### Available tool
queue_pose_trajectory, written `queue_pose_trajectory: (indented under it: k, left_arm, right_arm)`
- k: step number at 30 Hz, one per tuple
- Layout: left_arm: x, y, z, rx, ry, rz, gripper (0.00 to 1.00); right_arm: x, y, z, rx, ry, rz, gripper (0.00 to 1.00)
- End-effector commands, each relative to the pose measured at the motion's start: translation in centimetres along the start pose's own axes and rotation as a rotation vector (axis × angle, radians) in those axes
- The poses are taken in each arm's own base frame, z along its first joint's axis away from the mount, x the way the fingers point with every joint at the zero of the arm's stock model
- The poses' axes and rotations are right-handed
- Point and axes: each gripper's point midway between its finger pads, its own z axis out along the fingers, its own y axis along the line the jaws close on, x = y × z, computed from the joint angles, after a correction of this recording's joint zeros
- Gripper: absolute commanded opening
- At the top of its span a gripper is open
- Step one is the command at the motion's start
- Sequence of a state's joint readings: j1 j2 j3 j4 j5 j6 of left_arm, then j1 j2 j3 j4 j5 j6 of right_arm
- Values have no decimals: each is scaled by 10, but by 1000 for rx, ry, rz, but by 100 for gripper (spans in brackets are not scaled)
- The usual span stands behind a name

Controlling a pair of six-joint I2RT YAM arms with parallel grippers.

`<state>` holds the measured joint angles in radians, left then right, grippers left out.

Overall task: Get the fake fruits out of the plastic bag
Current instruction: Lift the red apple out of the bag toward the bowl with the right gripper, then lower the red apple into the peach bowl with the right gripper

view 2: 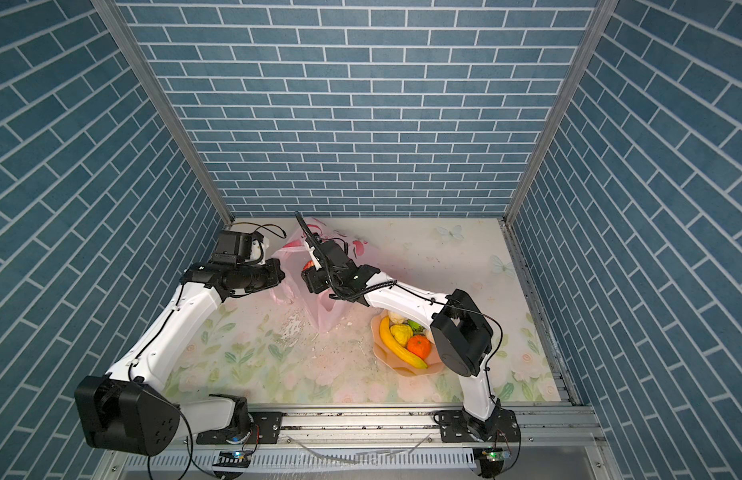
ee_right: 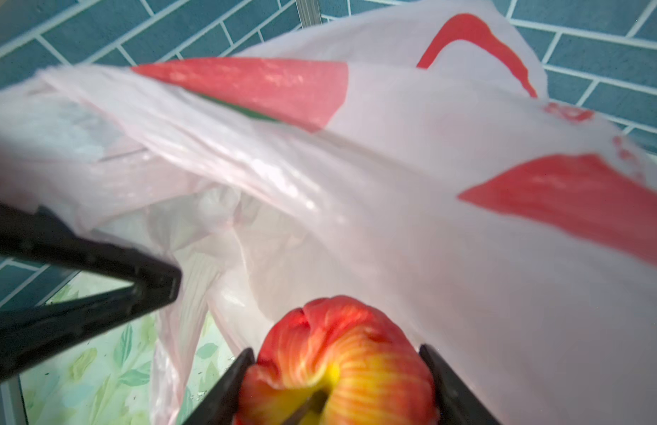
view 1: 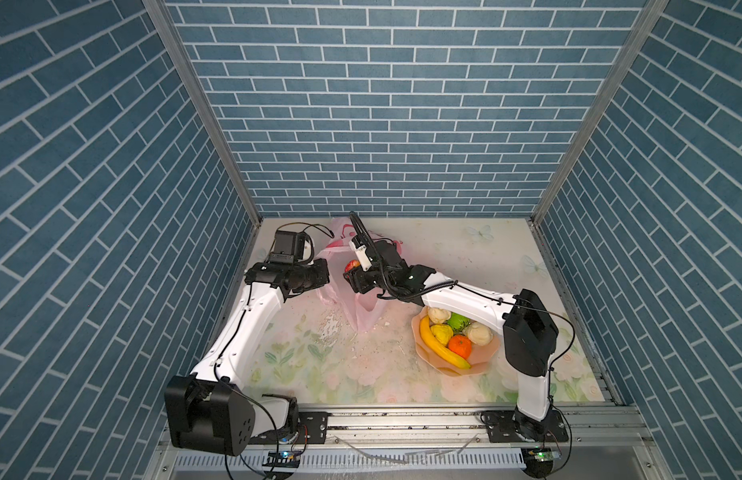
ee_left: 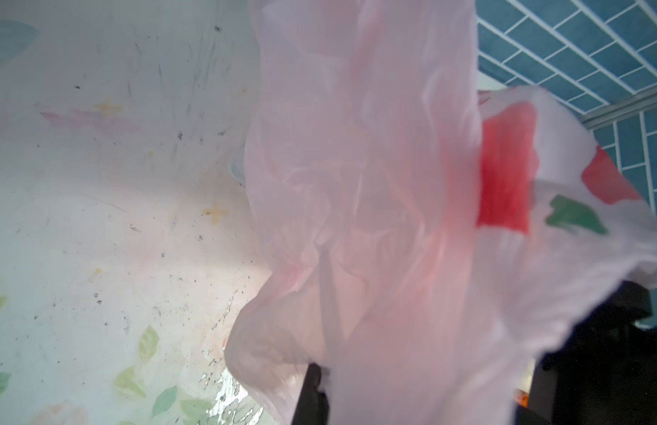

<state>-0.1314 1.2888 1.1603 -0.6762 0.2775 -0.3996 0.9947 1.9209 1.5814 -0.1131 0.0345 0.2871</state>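
Pinching apple (ee_right: 349,331) in right pincer (ee_right: 337,353), bag (ee_right: 393,220) just ahead. Clamping bag film in left pincer (ee_left: 314,393), pressed together. Next likely back to bowl (view 1: 485,357), behind right pincer.

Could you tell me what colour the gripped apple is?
The apple is red with yellow streaks, best seen in the right wrist view.

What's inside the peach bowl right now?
In the bowl: a banana, a tangerine, a wrinkly yellow fruit, a green fruit and two cream-white lumps. The right arm crosses over its far edge, so anything under there is hidden.
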Motion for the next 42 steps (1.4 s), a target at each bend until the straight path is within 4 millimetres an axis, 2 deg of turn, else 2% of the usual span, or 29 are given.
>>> queue_pose_trajectory:
  k: [1,5,8,20,26,30,34,42]
  left_arm:
    - [-9,13,1,-50,-43,-22,2]
    - [-19,17,0,-69,-87,-42,2]
    - [-21,17,3,-61,-96,-50,2]
    - [-15,11,8,-24,-65,6,7]
    - [-19,2,9,14,-44,46,7]
    - [-19,3,13,17,-54,60,7]
    - [-8,5,22,37,-40,46,7]
    - [-7,1,16,61,-46,51,10]
  right_arm:
    - [-20,7,-33,-21,-53,-25,43]
    - [-29,11,-64,-39,-72,-28,42]
    - [-25,5,-88,-14,-66,-36,42]
    - [50,-55,-175,240,83,-33,42]
    - [80,-74,-210,318,122,7,42]
    - [96,-89,-228,376,143,31,42]
    - [109,-106,-242,435,162,71,42]
    - [125,-140,-249,503,185,160,42]
